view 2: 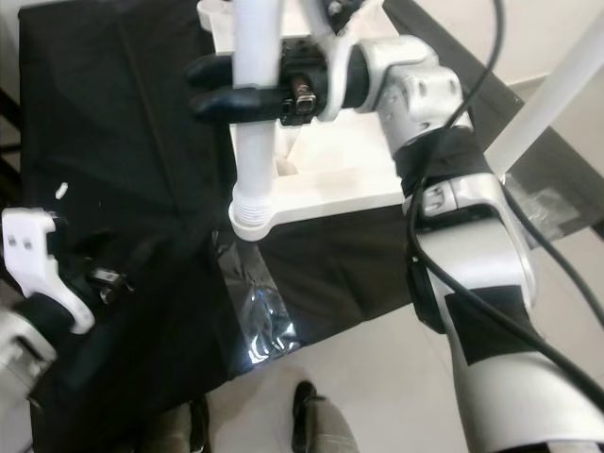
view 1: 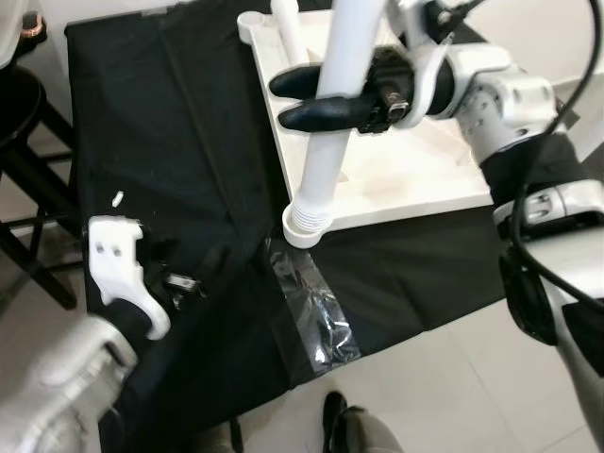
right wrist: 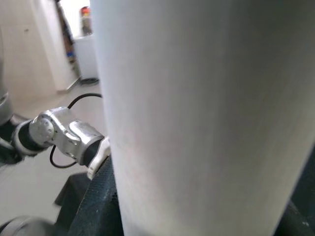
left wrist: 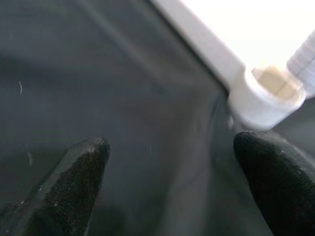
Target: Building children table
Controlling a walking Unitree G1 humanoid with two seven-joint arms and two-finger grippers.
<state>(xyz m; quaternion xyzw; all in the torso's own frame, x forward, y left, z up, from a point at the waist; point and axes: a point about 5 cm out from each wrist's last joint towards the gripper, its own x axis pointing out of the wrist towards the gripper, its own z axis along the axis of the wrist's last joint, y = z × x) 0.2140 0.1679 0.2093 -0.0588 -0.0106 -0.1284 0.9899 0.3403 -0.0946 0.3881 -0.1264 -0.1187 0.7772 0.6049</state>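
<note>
The white tabletop lies upside down on a black cloth. My right gripper is shut on a white table leg, holding it nearly upright. The leg's threaded lower end sits at the round corner socket of the tabletop. In the right wrist view the leg stands close between the fingers. My left gripper is open low over the cloth to the left, nothing between its fingers, pointing toward the socket.
A black stool stands at the far left. A patch of clear tape shines on the cloth near its front edge. A person's shoes show at the bottom. Another white leg rises beyond my right arm.
</note>
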